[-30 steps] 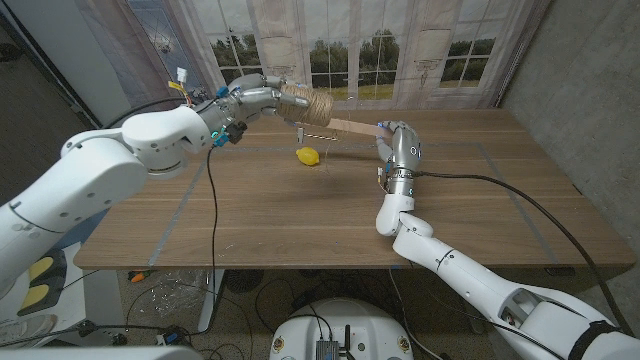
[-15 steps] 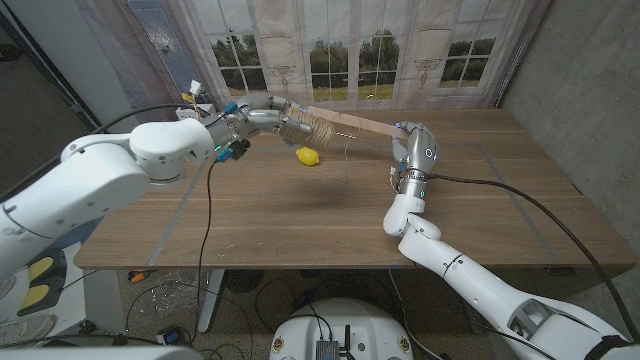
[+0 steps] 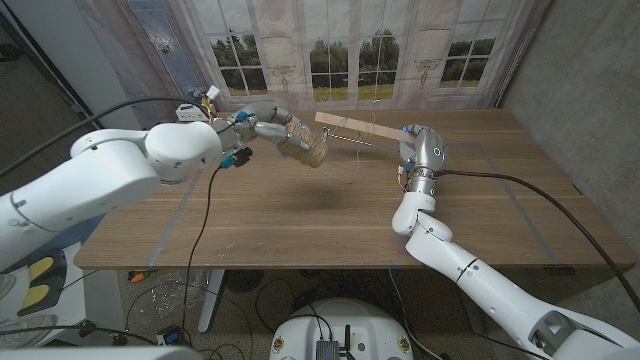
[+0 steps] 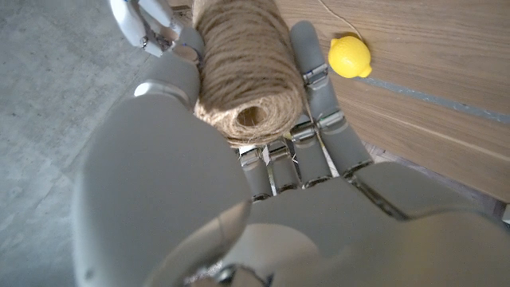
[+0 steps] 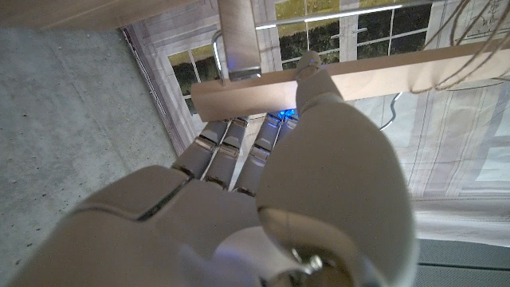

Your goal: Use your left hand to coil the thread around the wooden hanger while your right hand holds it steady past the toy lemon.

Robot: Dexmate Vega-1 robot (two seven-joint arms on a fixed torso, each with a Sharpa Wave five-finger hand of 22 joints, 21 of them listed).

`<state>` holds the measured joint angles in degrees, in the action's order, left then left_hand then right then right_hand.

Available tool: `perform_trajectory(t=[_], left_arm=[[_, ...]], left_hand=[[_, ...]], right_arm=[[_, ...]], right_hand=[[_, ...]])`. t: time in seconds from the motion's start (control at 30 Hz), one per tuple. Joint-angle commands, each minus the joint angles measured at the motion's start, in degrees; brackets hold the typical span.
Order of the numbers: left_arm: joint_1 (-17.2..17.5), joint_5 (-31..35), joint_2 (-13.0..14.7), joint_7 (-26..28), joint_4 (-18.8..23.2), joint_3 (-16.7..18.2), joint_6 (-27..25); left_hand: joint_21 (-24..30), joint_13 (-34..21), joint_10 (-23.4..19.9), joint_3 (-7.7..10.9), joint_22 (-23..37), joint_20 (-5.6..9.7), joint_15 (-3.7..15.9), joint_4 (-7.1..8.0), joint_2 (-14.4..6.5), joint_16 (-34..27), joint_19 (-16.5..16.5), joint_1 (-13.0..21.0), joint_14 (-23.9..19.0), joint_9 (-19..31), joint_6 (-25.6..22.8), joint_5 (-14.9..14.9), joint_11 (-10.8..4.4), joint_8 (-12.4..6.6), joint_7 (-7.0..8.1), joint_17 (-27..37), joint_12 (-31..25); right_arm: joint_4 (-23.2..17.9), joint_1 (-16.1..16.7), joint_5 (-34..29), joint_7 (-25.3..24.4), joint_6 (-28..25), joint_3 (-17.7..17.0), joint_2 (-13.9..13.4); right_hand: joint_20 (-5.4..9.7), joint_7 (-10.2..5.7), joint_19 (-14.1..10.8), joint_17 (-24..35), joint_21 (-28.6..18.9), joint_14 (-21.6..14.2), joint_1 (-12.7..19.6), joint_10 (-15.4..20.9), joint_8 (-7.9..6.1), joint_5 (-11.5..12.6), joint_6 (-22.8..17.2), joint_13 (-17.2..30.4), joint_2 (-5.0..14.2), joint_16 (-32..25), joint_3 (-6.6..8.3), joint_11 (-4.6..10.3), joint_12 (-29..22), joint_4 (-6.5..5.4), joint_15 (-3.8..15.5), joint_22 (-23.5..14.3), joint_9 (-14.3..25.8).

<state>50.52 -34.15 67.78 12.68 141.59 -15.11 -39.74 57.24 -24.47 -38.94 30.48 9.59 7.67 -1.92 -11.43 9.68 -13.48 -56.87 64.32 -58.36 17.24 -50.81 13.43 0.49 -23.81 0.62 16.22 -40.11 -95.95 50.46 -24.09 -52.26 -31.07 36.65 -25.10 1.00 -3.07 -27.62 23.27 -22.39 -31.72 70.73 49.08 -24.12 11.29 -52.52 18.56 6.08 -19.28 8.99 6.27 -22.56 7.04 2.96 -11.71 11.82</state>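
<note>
1. Brown thread on a fat spool (image 3: 305, 146) sits in the left hand (image 3: 268, 120), which is wrapped tight around it. In the left wrist view the fingers (image 4: 312, 96) curl along the spool's side.
2. Half a second ago the spool was higher and nearer the window. Now it is lower, above the middle of the worktop (image 3: 330, 215).
3. Over the last second the left arm has come down lower over the worktop.
4. Wooden hanger (image 3: 348, 124): the right hand (image 3: 420, 150) holds it up in the air by one end. In the right wrist view the fingers (image 5: 231, 143) are clenched on the wooden bar.
5. Since a second ago the right hand has moved a little to the right, and the hanger bar went with it.
6. Loose thread hangs in thin loops under the hanger, between the spool and the right hand.
7. Yellow toy lemon (image 4: 351, 57) lies on the worktop just past the spool in the left wrist view. In the head view the spool now covers the spot where it lay before.
</note>
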Motion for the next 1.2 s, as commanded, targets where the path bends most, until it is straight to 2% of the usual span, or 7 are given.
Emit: perform_trajectory(t=[0.03,0.2,0.3,0.43,0.53,0.77,1.2], left_arm=[[-8.8,16.9,1.4,0.6,4.2,-12.8,-13.2],[-12.9,27.4,1.6,-3.3,4.2,-20.4,-15.4],[-15.1,33.9,1.8,-7.3,3.4,-24.7,-14.6],[-17.9,44.0,0.7,-12.8,2.2,-30.5,-14.6],[-18.6,50.6,-0.7,-16.0,1.1,-33.3,-14.7],[-16.9,58.1,-3.9,-20.6,-2.4,-34.4,-13.2],[-13.1,64.5,-8.5,-25.3,-7.5,-32.9,-10.5]], left_hand=[[0.0,-8.2,-4.2,1.93,0.1,2.04,14.9,1.94,-14.2,-0.2,1.4,12.5,-11.9,3.8,-3.9,-0.4,-4.19,-0.4,-1.65,0.3,-1.2],[-0.2,-7.8,-4.5,1.79,0.1,1.97,15.09,1.82,-13.9,-0.3,1.9,12.4,-12.0,3.6,-4.4,-0.5,-4.41,-0.49,-1.18,0.4,-0.9],[-0.2,-7.7,-4.6,1.7,0.1,1.95,15.12,1.81,-13.8,-0.4,2.0,12.4,-12.1,3.6,-4.6,-0.6,-4.62,-0.51,-1.07,0.4,-0.8],[-0.5,-7.5,-4.8,1.52,0.2,1.78,15.15,1.81,-13.6,-0.4,3.2,12.3,-12.1,3.4,-4.6,-0.7,-5.14,-0.4,-0.65,0.4,-0.6],[-0.6,-7.3,-4.9,1.42,0.2,1.83,15.2,1.82,-13.5,-0.4,3.5,12.2,-12.0,3.3,-4.8,-0.8,-5.39,-0.4,-0.4,0.4,-0.4],[-0.6,-7.3,-5.0,1.2,0.3,1.86,15.31,1.77,-13.3,-0.4,3.7,12.1,-12.0,3.2,-5.1,-1.0,-5.57,-0.4,-0.14,0.3,-0.2],[-0.5,-7.0,-5.2,1.05,0.3,1.88,15.24,1.85,-13.3,-0.4,4.0,12.1,-12.0,2.9,-5.0,-1.2,-5.34,-0.17,-0.27,0.2,0.3]], right_arm=[[-10.1,0.1,0.2,14.1,-12.5,2.0,-5.8],[-12.7,-0.6,1.0,19.6,-16.0,2.9,-8.2],[-13.6,-1.0,1.5,21.7,-17.3,3.5,-9.2],[-14.5,-1.9,2.1,24.7,-18.9,4.4,-10.3],[-14.7,-2.7,2.5,26.4,-20.0,5.3,-10.9],[-14.7,-5.7,3.8,31.8,-23.2,8.0,-12.0],[-11.5,-9.9,5.9,35.2,-25.1,11.6,-11.5]], right_hand=[[-0.21,-3.12,0.6,0.3,-0.1,0.1,0.9,-0.5,-0.24,0.2,-4.4,0.2,3.11,0.0,0.15,0.35,0.0,-0.37,9.83,-0.2,1.3],[-0.34,-3.19,0.9,0.5,-0.1,0.2,0.8,-0.8,-0.21,0.2,-4.3,0.3,3.25,0.0,0.12,0.44,0.1,-0.42,9.88,-0.2,1.3],[-0.39,-3.21,1.1,0.6,-0.1,0.3,0.8,-0.9,-0.15,0.1,-4.1,0.4,3.32,0.0,0.1,0.53,0.1,-0.45,9.91,-0.2,1.4],[-0.45,-3.21,1.2,0.7,-0.1,0.4,0.7,-1.0,-0.13,0.1,-4.0,0.5,3.42,-0.1,0.08,0.21,0.2,-0.51,9.87,-0.2,1.4],[-0.5,-3.17,1.2,0.8,-0.1,0.4,0.7,-1.1,-0.12,0.1,-3.9,0.5,3.43,-0.1,0.07,0.25,0.2,-0.51,9.87,-0.2,1.4],[-0.66,-2.96,1.3,0.9,-0.2,0.5,0.7,-1.2,-0.08,0.0,-3.8,0.6,3.53,-0.2,0.07,0.18,0.2,-0.57,9.84,-0.1,1.4],[-0.79,-2.99,1.7,1.0,-0.2,0.5,0.6,-2.4,0.37,-0.1,-2.6,0.4,4.18,-0.1,0.47,0.1,0.9,-0.79,9.77,-0.1,1.5]])
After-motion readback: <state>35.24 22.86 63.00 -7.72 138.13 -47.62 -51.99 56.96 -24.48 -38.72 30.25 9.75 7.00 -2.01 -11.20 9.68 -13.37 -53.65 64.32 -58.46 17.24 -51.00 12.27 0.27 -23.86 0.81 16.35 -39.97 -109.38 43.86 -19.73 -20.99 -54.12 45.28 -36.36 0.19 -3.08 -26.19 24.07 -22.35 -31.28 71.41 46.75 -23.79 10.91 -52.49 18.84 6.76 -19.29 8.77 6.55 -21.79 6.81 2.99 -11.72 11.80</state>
